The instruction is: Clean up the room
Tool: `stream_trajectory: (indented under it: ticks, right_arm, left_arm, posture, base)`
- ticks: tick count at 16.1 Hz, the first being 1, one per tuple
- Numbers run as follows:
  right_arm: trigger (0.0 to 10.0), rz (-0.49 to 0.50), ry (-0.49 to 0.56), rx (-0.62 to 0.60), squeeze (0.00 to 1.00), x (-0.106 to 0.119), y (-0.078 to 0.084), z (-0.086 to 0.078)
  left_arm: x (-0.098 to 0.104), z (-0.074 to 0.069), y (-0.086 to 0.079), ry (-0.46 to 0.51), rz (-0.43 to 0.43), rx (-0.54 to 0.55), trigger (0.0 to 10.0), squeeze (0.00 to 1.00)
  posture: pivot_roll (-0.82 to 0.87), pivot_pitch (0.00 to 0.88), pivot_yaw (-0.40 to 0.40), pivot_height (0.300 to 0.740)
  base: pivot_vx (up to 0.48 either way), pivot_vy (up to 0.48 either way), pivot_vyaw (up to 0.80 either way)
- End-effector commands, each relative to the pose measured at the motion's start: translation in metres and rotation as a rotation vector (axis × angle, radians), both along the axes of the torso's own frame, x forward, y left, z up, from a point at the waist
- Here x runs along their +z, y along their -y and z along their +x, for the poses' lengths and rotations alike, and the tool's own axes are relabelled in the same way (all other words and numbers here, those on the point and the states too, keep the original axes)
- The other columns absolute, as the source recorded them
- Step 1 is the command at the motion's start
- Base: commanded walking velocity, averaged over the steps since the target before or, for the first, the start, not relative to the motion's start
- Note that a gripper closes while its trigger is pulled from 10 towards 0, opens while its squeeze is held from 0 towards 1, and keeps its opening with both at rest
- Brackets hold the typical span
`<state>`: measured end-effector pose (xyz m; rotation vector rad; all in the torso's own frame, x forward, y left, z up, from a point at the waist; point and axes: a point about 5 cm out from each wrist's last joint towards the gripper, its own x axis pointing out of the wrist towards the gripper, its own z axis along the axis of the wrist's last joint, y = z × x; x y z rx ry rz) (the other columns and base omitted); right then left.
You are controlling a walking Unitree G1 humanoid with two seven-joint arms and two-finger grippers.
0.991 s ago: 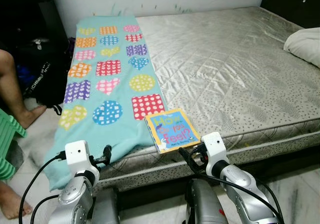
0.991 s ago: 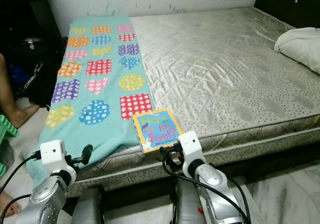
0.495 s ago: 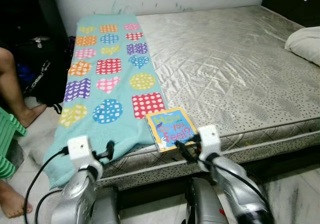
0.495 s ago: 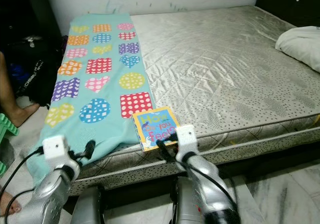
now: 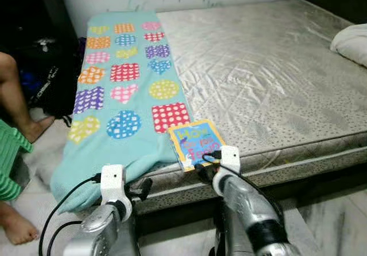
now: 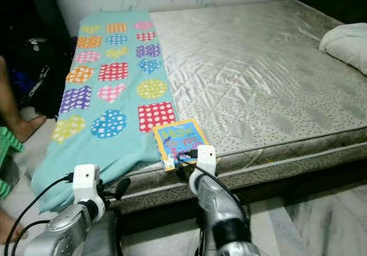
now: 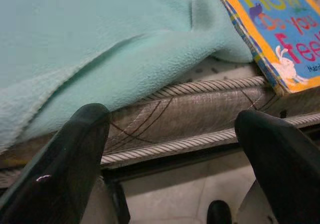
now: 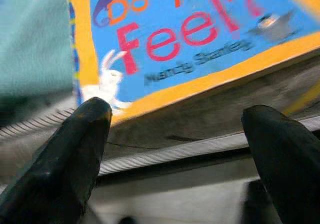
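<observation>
Lying flat at the lower middle of the left eye view, a square picture book [image 5: 196, 144] with a glossy blue cover and an orange border sits on the near edge of a bare mattress [image 5: 275, 78], one corner jutting slightly over the corded piping. The mattress ticking is quilted, silvery and faintly shiny, with a speckled side panel. Just beside the book's left edge, touching it, a soft fleecy teal blanket [image 5: 123, 78] printed with dotted hearts, squares and circles runs up the left of the bed and droops over the near corner toward the floor.

The right end effector [image 8: 175, 149] is at the book's near edge, its two black fingers spread wide on either side of the overhanging corner, closing on nothing. The left end effector [image 7: 175, 154], fingers likewise spread, points at the mattress side below the blanket fold.

A white pillow [image 5: 350, 41] rests at the upper right edge. At the far left edge are a person's bare leg [image 5: 17, 95], a green plastic stool [image 5: 11, 161] and a dark bag [image 5: 49, 81]. Pale marbled floor [image 5: 332, 221] lies open at the lower right.
</observation>
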<state>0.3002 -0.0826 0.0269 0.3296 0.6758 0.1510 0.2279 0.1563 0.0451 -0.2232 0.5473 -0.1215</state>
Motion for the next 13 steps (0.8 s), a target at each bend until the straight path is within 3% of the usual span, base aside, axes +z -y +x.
stream_trajectory:
  ticks: [1, 4, 8, 10, 13]
  right_arm:
    - [10.0, 0.055, -0.031, -0.043, 0.0, -0.003, -0.006, 0.0]
    - [10.0, 0.176, -0.092, -0.133, 0.0, -0.009, -0.022, 0.001]
    - [10.0, 0.26, -0.11, -0.202, 0.0, -0.006, -0.032, 0.005]
    - [10.0, 0.274, -0.111, -0.208, 0.0, -0.005, -0.035, 0.007]
    - [10.0, 0.249, -0.099, -0.224, 0.0, -0.008, -0.023, 0.009]
  left_arm:
    - [0.006, -0.001, -0.003, 0.016, -0.005, -0.005, 10.0, 0.0]
    - [0.013, -0.008, -0.007, 0.015, -0.012, -0.013, 10.0, 0.0]
    - [0.015, -0.014, -0.011, -0.006, -0.031, 0.011, 10.0, 0.0]
    - [0.016, -0.017, -0.01, -0.012, -0.028, -0.001, 10.0, 0.0]
    - [0.017, -0.017, -0.011, -0.016, -0.023, -0.005, 10.0, 0.0]
  posture:
    - [0.07, 0.067, 0.021, 0.541]
    - [0.11, 0.078, 0.03, 0.541]
    - [0.13, 0.089, 0.04, 0.541]
    - [0.13, 0.089, 0.042, 0.541]
    - [0.12, 0.087, 0.042, 0.541]
  base:
    - [0.0, 0.0, 0.0]
    - [0.0, 0.0, 0.0]
    - [0.0, 0.0, 0.0]
    - [0.0, 0.0, 0.0]
    - [0.0, 0.0, 0.0]
